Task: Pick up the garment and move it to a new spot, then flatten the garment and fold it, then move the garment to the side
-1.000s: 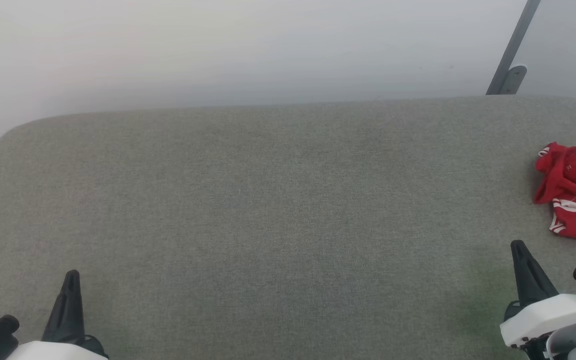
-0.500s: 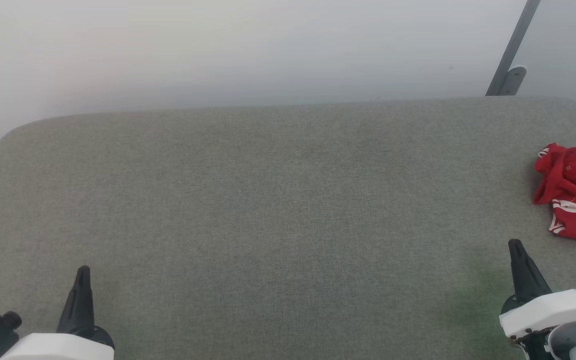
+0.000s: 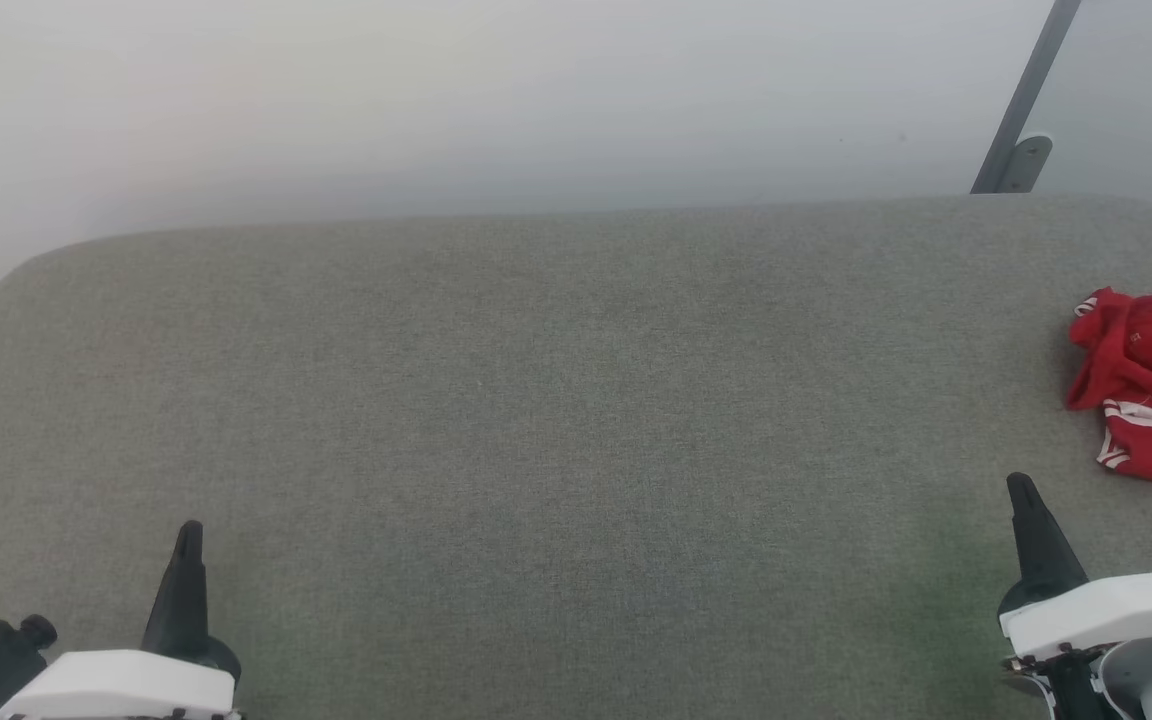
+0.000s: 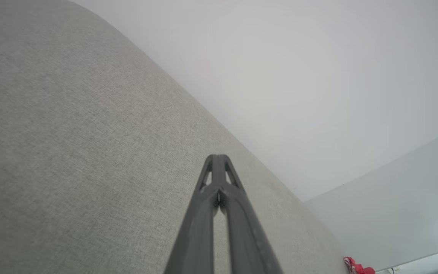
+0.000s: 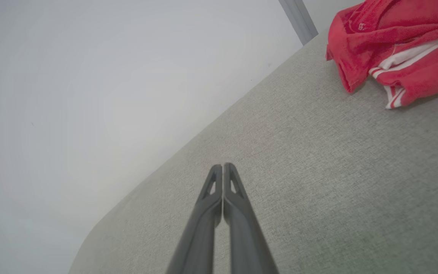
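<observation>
My left pincer (image 3: 188,535) at seven o'clock and right pincer (image 3: 1020,490) at four are pressed together, empty; the garment (image 3: 1151,385) lies crumpled at three o'clock.

A bright red garment (image 3: 1151,385), trimmed with thin white stripes along one edge, stood out against the muted grey-green weave of the padded surface (image 3: 556,400). The wall (image 3: 436,90) was a plain, pale grey-white, and the slanting metal bar (image 3: 1026,95) a darker grey. The left gripper (image 3: 189,535) and right gripper (image 3: 1016,487) were matt black with white casings.
</observation>
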Robot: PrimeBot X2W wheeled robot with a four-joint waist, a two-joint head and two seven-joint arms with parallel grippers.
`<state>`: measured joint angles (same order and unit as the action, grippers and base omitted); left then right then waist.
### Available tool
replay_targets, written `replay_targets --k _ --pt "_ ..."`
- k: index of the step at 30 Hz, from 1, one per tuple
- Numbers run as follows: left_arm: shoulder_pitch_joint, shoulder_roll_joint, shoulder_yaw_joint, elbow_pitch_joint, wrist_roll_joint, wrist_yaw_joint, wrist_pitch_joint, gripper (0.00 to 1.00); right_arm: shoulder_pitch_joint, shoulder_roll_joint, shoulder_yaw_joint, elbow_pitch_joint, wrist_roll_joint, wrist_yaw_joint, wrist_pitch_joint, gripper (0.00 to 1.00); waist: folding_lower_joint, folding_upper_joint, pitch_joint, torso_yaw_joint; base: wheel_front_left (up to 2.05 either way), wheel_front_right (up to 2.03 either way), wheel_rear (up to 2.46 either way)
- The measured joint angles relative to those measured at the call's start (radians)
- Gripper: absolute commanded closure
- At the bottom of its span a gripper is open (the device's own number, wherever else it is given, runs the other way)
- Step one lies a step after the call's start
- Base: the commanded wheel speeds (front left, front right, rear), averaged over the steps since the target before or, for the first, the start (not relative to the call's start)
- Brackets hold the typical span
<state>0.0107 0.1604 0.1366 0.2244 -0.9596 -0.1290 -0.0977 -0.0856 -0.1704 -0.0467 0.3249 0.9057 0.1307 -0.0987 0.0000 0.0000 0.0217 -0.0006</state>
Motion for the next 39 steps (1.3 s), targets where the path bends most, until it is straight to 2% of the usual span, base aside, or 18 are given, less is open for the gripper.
replay_targets --k 39 --pt "-0.059 -0.058 -0.01 0.01 -0.348 0.0 0.114 1.0 -0.006 0.064 -0.037 -0.04 0.375 0.0 0.113 1.0 0.0 0.0 -0.008 0.0 0.0 0.0 0.0"
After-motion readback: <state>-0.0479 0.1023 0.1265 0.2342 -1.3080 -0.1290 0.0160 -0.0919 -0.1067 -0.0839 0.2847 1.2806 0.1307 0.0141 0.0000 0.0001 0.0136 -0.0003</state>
